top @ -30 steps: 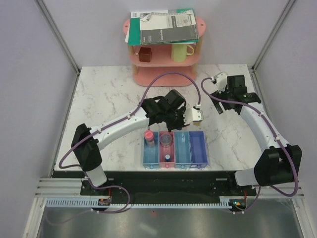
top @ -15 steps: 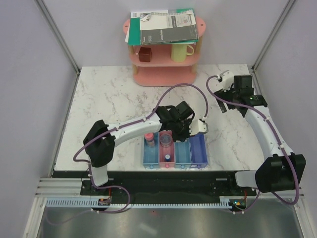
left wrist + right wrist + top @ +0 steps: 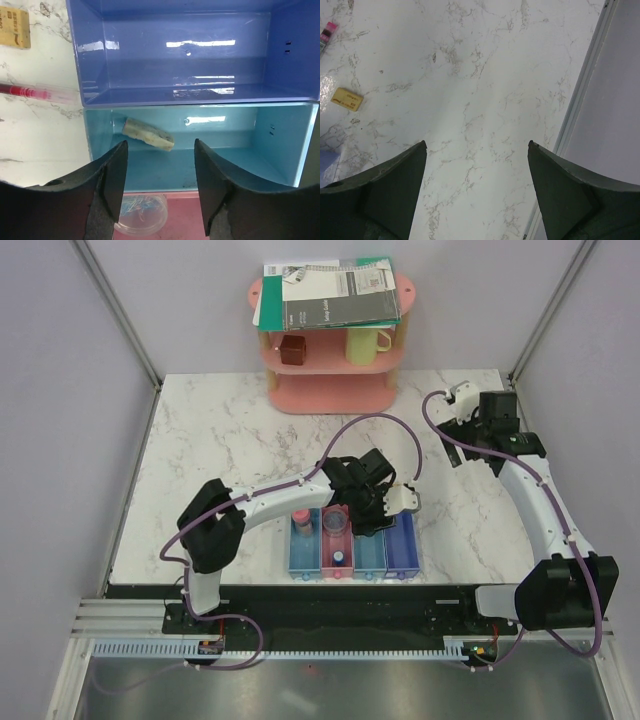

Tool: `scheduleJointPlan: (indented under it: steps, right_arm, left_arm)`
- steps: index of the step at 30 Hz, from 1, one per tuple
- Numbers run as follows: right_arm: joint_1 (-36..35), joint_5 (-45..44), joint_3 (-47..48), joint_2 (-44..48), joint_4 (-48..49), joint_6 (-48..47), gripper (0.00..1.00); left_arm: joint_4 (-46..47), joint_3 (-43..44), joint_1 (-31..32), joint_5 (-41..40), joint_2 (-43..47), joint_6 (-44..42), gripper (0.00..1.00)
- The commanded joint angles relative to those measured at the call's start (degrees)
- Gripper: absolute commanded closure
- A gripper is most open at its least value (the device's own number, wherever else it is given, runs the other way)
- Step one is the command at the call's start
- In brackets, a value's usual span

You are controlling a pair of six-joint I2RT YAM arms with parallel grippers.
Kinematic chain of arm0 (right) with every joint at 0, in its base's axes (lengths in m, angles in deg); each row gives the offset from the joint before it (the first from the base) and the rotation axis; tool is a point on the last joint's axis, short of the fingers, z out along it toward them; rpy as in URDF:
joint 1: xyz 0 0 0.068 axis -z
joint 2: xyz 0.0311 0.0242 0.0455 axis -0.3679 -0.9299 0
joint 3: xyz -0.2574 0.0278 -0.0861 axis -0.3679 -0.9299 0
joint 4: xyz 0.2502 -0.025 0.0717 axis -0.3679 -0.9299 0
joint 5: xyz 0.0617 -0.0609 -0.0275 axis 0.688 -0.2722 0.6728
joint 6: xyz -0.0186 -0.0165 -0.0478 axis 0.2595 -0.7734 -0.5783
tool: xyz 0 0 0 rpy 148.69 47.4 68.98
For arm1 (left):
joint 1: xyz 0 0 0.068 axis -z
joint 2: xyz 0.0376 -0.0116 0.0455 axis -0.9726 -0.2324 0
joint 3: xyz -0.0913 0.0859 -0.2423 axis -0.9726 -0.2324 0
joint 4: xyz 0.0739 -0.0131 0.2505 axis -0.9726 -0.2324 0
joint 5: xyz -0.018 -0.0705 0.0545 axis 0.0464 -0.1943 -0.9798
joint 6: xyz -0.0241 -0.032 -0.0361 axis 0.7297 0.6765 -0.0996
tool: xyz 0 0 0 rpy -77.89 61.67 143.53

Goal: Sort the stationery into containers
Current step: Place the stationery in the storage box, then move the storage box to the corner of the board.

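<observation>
speckled block (image 3: 148, 133) in light blue tray (image 3: 286, 134), just beyond left claw (image 3: 160, 144) (open, nothing gripped)

Four joined trays (image 3: 402, 552) in a row: blue, pink, light blue, violet. At the blue's far end, pink cylinder (image 3: 300, 519); in the pink, clear disc (image 3: 336, 523) and blue-capped tube (image 3: 339, 558); in the light blue, pale speckled block (image 3: 148, 134) lying askew. Just outside the violet, red pen (image 3: 30, 92) and tan block (image 3: 14, 27)
</observation>
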Motion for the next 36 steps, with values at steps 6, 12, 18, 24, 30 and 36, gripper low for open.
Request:
scheduleJointPlan:
  steps: [6, 12, 18, 24, 30, 36]
  right_arm:
    - [0.3, 3.0, -3.3, 2.3, 0.4, -0.1, 0.10]
    - [0.2, 4.5, -6.4, 2.1, -0.4, 1.1, 0.11]
    - [0.2, 7.0, -7.3, 2.1, -1.0, 2.5, 0.11]
    - [0.1, 8.6, -5.1, 1.9, -2.6, 2.9, 0.11]
    - [-0.4, 9.8, -3.2, 1.9, -4.3, 2.8, 0.11]
    - [-1.8, 10.2, -2.9, 2.2, -5.2, 3.3, 0.12]
  left_arm:
    - [1.5, 3.6, -0.1, -1.1, 4.0, 0.3, 0.35]
    - [0.4, 8.9, -0.4, -6.5, 11.3, -0.6, 0.31]
    - [-2.5, 9.5, -4.0, -11.5, 19.0, -2.0, 0.28]
    - [-5.0, -2.0, -14.3, -10.3, 27.3, -0.6, 0.32]
    - [-6.7, -15.6, -25.1, -5.3, 32.9, 3.2, 0.33]
    - [-5.8, -23.3, -27.7, -5.5, 33.7, 4.9, 0.34]
